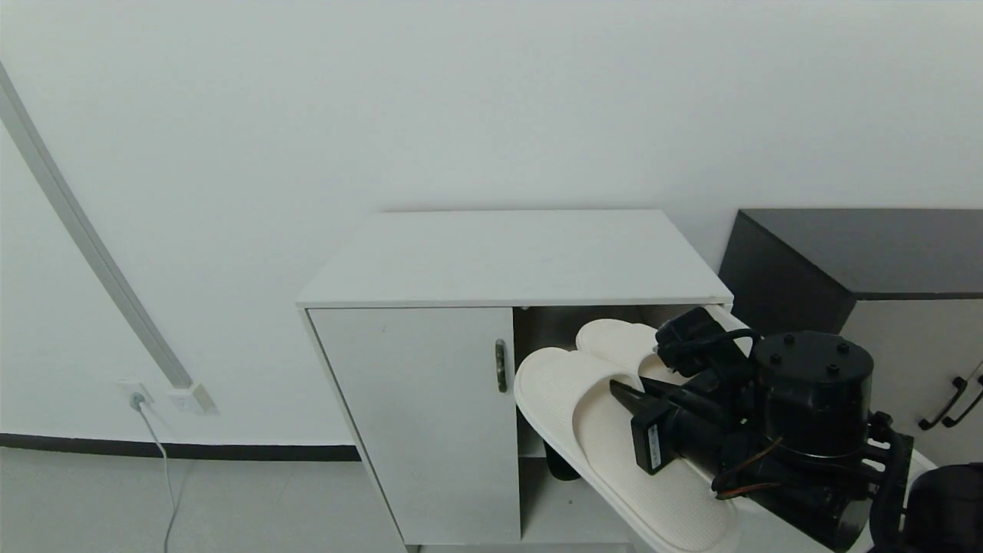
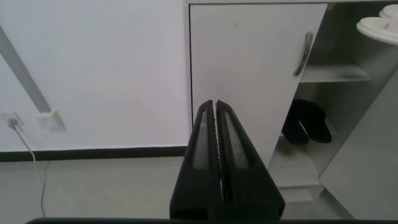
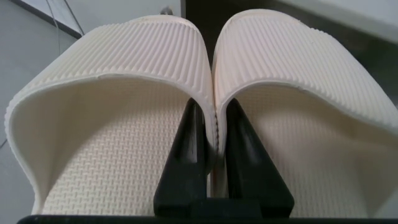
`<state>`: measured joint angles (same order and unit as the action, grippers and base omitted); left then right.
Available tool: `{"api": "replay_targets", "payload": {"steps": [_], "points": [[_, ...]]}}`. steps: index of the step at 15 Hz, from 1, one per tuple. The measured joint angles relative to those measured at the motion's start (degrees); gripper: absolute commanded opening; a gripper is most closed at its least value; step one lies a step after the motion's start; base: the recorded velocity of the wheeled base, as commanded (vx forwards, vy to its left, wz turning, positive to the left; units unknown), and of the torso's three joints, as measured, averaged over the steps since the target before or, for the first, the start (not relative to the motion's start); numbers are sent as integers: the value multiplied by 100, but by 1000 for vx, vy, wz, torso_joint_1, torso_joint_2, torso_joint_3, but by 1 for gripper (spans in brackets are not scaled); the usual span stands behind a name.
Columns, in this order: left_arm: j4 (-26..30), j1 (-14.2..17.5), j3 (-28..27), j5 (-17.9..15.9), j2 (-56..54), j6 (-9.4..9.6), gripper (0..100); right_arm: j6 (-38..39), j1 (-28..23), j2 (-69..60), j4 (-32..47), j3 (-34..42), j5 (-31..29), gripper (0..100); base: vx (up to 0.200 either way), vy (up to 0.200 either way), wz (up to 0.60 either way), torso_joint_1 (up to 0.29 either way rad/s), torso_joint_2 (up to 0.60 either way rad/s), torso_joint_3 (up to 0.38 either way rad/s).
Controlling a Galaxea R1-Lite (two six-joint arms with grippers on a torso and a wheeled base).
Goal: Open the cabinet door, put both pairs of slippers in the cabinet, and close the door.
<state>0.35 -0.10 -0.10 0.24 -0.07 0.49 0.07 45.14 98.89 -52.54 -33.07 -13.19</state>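
The white cabinet (image 1: 507, 261) has its left door (image 1: 422, 415) shut and its right half open. My right gripper (image 1: 626, 393) is shut on a pair of cream slippers (image 1: 614, 415), held side by side at the opening, toes toward the upper shelf. In the right wrist view, its fingers (image 3: 193, 149) pinch the two inner side walls of the cream slippers (image 3: 124, 81) together. A black pair of slippers (image 2: 306, 121) lies on the middle shelf. My left gripper (image 2: 215, 124) is shut with nothing in it, facing the shut door (image 2: 249, 74).
The open right door (image 2: 367, 162) swings out beside the opening. A dark-topped cabinet (image 1: 868, 253) with black handles (image 1: 952, 399) stands to the right. On the left wall are a socket with a cable (image 1: 138, 399) and a slanted conduit (image 1: 84, 230).
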Motion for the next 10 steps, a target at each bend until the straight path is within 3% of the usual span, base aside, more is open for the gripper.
{"api": "replay_targets", "payload": {"steps": [10], "points": [[-2,0,2,0,0,-2,0,-2,0,1,0,20,11,0,0,0,0,-173,499,322]]}}
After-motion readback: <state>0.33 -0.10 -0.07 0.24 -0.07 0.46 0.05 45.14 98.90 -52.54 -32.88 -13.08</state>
